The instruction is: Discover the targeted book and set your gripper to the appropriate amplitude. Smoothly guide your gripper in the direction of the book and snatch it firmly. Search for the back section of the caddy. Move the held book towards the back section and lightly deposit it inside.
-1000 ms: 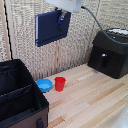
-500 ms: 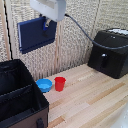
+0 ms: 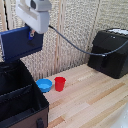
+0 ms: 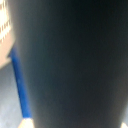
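Note:
The navy-blue book (image 3: pixel 20 43) hangs in the air, held upright by my gripper (image 3: pixel 33 34) at its upper right corner. The gripper's fingers are mostly hidden behind the white arm head and the book, but they are shut on the book. The book hovers above the black fabric caddy (image 3: pixel 20 100) at the exterior view's left, over its back part (image 3: pixel 10 80). In the wrist view the book's dark cover (image 4: pixel 70 65) fills almost the whole picture, with a blue edge (image 4: pixel 19 85) beside it.
A red cup (image 3: pixel 60 83) and a round blue bowl (image 3: pixel 44 85) stand on the wooden table beside the caddy. A glossy black machine (image 3: pixel 110 52) sits at the exterior view's right. A black cable runs from the arm across in front of it.
The arm has carried the book toward the exterior view's left and slightly lower, from above the bowl to above the caddy.

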